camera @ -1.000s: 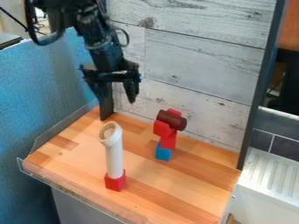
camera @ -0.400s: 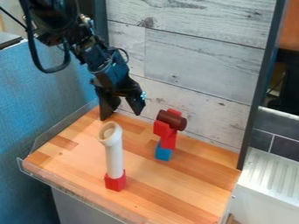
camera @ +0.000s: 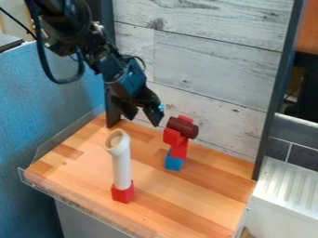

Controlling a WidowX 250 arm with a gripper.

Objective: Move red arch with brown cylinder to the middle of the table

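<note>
The black gripper (camera: 144, 121) hangs open above the back left part of the table, just left of the stacked blocks, with nothing between its fingers. The red arch (camera: 179, 143) stands on a blue block (camera: 174, 161) toward the back middle of the wooden table (camera: 192, 197). A dark brown cylinder (camera: 182, 128) lies on its side in the top of the red arch, its right end tipped slightly down.
A white tube (camera: 121, 162) with an angled open top stands upright on a red block (camera: 122, 192), nearer the front left. A plank wall (camera: 211, 69) rises behind the table, with a dark post at the right. Low clear edging (camera: 93, 208) runs along the front left.
The gripper has come down and moved right, toward the stacked blocks, and its tilt has changed. The arch, cylinder, blocks and white tube have stayed in place.
</note>
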